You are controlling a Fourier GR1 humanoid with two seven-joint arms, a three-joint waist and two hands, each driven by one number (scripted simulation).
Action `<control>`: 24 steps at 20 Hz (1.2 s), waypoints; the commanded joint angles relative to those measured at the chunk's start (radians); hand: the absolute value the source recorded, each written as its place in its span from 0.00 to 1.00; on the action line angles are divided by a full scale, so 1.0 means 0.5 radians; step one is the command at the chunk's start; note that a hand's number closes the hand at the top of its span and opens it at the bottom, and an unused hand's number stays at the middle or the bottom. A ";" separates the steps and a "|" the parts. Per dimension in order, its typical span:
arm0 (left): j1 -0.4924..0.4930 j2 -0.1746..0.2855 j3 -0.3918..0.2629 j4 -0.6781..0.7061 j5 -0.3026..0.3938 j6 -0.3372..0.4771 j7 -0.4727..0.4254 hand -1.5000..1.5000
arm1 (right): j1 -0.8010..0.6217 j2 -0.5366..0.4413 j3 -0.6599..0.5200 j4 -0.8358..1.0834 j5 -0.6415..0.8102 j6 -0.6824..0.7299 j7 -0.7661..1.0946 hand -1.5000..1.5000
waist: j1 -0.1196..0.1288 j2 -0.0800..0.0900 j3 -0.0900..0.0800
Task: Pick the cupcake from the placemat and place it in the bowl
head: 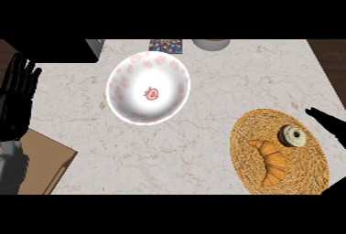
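nearest to the viewer, at seven o'clock, the grey left forearm (9, 167) comes up along the edge. its left robot hand (18, 93) rests at nine o'clock, wide, fingers straight and up, holding nothing. a brown board (44, 164) lies beside the forearm, cut off below.

the cupcake (293, 136), dark with a pale top, sits on the round woven placemat (307, 171) at four o'clock of the desk (202, 137). it is at about one o'clock on the mat, with a croissant (270, 162) just beside it toward seven.

the right robot hand (326, 121) comes in from three o'clock. only straight dark fingers show, near the cupcake but apart from it and gripping nothing; the rest is cut by the edge.

the bowl (172, 73), white with pink blotches and a small red mark in its middle, stands at eleven o'clock, well apart from the mat.

at twelve o'clock a card (166, 45) with a busy many-coloured print is cut off, its print too small to read. beside it a round rim (211, 44) is mostly hidden. a black block (64, 50) fills the corner at ten o'clock.
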 commanded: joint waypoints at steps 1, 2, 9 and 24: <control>-0.047 -0.027 0.038 -0.006 -0.004 -0.005 0.038 0.50 | -0.084 0.141 0.016 0.217 0.156 0.009 -0.085 0.00 | 0.000 0.000 0.000; 0.008 -0.026 0.057 0.019 0.006 -0.061 -0.007 0.50 | 0.059 0.090 -0.130 0.123 0.120 0.036 -0.173 0.00 | -0.009 -0.002 0.000; 0.018 -0.061 0.059 -0.071 -0.069 -0.050 0.049 0.50 | -0.043 0.211 -0.114 0.504 0.410 -0.039 -0.471 0.00 | -0.001 -0.001 0.000; -0.044 -0.099 0.152 0.010 -0.122 -0.112 0.021 0.50 | -0.190 0.467 -0.092 0.854 0.755 -0.113 -0.757 0.00 | -0.003 -0.001 0.000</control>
